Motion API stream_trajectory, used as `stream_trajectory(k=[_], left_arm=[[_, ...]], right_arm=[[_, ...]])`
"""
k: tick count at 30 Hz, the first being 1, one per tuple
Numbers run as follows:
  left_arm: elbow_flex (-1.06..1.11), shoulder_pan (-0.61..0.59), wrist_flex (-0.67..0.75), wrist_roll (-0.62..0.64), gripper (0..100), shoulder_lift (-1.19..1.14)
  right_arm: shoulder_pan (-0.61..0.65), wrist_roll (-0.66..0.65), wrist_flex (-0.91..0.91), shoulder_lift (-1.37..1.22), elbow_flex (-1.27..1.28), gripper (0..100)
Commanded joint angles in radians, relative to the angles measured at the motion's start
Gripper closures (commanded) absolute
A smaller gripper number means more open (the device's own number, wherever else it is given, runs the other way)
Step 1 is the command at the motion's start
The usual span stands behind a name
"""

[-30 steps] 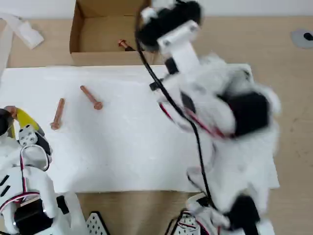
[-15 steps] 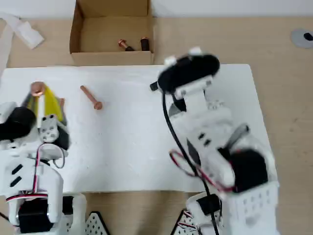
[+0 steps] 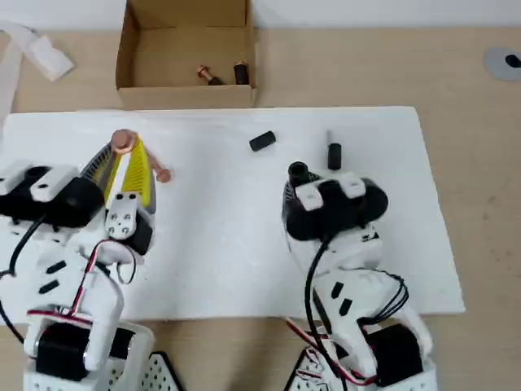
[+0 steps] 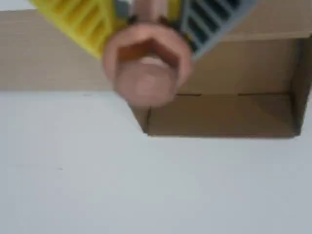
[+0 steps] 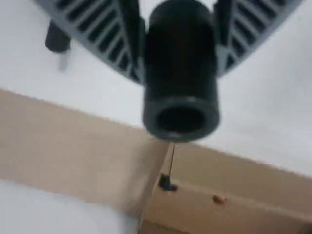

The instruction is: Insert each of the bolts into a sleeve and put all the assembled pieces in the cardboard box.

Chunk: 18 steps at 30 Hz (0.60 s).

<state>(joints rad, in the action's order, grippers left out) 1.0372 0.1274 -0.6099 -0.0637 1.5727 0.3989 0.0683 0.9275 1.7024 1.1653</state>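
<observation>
CHANGE: right gripper has withdrawn from cardboard box, now closed tight around a sleeve in front of it | LEFT: left gripper lifted, clamping a bolt before the box's front wall | ASSESSMENT: pair ready for insertion.

Copper bolt, black sleeve, both aloft

A light wooden desk fills the scene under even, soft light. A white sheet covers its middle. Along the far edge runs a pale white surface. A grey disc lies at the desk's edge, and a white folded strip lies at the opposite far corner.
</observation>
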Motion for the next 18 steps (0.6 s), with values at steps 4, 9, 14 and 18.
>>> stream_trajectory(k=[4, 9, 14, 18], left_arm=[[-0.23, 0.04, 0.137, 0.008, 99, -0.222], [-0.361, 0.14, 0.16, 0.083, 99, -0.383], [-0.385, 0.193, 0.15, 0.157, 99, -0.426], [-0.333, 0.195, 0.15, 0.227, 99, -0.397]], right_arm=[[0.09, 0.14, -0.13, 0.084, 0.116, 98.9], [0.254, 0.129, -0.258, 0.084, 0.219, 98.9], [0.311, 0.094, -0.35, 0.082, 0.302, 98.9], [0.337, 0.095, -0.353, 0.082, 0.321, 98.9]])
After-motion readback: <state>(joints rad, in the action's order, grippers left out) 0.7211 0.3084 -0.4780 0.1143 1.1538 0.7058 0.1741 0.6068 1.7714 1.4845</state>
